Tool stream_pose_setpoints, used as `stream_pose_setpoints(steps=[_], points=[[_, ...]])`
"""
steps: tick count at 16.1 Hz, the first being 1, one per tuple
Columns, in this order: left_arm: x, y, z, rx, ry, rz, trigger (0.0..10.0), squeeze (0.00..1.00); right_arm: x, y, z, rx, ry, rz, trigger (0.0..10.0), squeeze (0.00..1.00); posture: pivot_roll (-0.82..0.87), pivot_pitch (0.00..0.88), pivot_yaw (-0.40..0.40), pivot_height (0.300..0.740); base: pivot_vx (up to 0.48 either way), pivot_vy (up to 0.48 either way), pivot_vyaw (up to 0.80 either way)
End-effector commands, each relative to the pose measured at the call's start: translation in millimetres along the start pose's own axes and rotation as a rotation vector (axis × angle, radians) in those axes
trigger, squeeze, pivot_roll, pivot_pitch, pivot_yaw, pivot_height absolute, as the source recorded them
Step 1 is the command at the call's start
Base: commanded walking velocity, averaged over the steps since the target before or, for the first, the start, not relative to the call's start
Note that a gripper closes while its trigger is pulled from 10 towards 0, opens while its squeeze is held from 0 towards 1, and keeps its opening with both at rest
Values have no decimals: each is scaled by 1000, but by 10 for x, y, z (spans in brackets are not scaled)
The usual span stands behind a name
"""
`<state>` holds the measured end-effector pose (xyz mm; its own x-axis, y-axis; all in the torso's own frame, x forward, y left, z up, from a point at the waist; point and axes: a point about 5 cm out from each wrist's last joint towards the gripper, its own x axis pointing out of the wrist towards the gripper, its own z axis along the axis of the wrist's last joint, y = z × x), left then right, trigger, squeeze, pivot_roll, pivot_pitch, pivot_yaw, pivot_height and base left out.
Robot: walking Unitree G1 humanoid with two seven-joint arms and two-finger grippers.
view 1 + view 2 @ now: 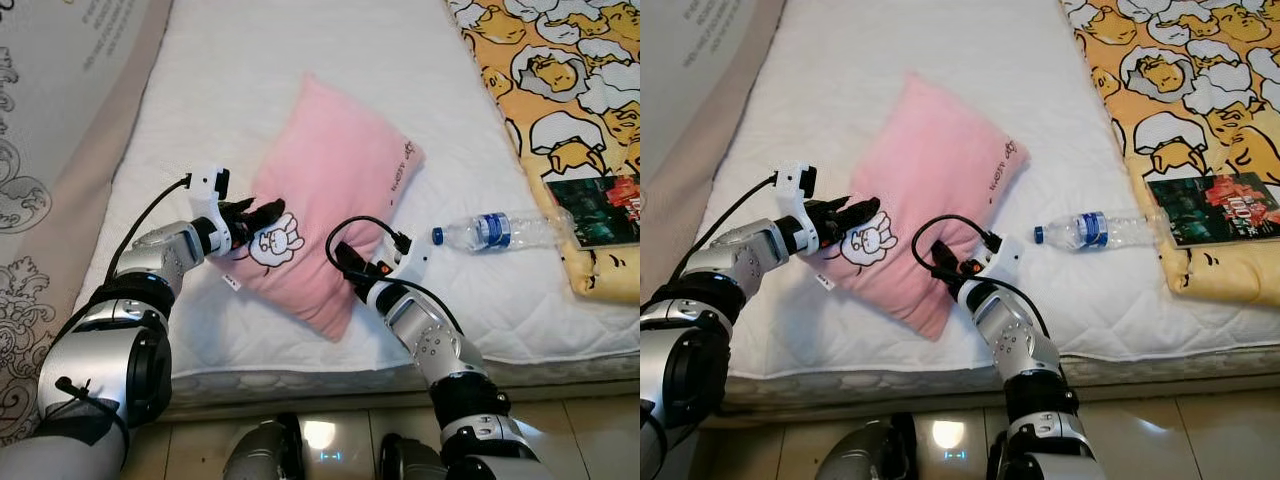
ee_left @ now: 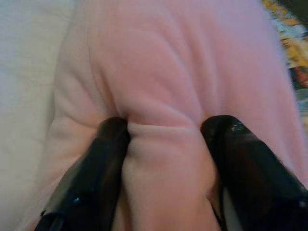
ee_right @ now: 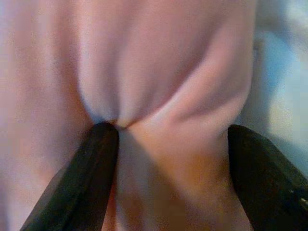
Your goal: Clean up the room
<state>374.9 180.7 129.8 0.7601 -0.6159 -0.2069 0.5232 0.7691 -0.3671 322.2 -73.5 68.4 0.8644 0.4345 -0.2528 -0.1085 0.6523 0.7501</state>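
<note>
Head stereo pair looks forward and down from above both arms onto the mattress (image 1: 300, 60); the two eyes share nearly the same field, slightly offset sideways. Left wrist cam looks along the left gripper (image 2: 163, 127), very close, fingers (image 2: 91, 178) pressed into the pink pillow (image 2: 168, 62). Right wrist cam, same closeness, looks along the right gripper (image 3: 171, 127) into that pillow. Head views show both contact spots.

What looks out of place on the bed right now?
A plastic water bottle lies on its side on the white mattress, beside a magazine on the yellow blanket. The pink pillow sits skewed near the mattress edge, pinched by the left tool and right tool.
</note>
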Motion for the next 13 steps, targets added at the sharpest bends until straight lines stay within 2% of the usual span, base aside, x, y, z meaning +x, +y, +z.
stream_pose_setpoints(steps=[1, 4, 6, 10, 13], points=[[2, -38, -251, -48, 74, -50, 0, 0, 78, 193, -4, 5, 12, 67, 0, 0, -51, 196, 75, 740, 0, 0, 0], [-84, -3, -409, -53, 97, -69, 0, 0, 77, 179, 76, -3, -6, 73, 0, 0, -45, 191, 74, 740, 0, 0, 0], [-195, 63, -445, 12, 32, -55, 0, 0, 21, 139, 76, -41, -10, 68, 0, 0, -37, 175, 59, 740, 0, 0, 0], [-265, 92, -471, 0, -16, -38, 0, 0, -94, 44, 103, -106, -33, 43, 0, 0, -41, 168, 58, 740, 0, 0, 0], [-227, 60, -386, 12, -103, 19, 0, 0, -186, 35, 256, -263, -69, 16, 0, 0, -46, 174, 54, 740, 0, 0, 0]])
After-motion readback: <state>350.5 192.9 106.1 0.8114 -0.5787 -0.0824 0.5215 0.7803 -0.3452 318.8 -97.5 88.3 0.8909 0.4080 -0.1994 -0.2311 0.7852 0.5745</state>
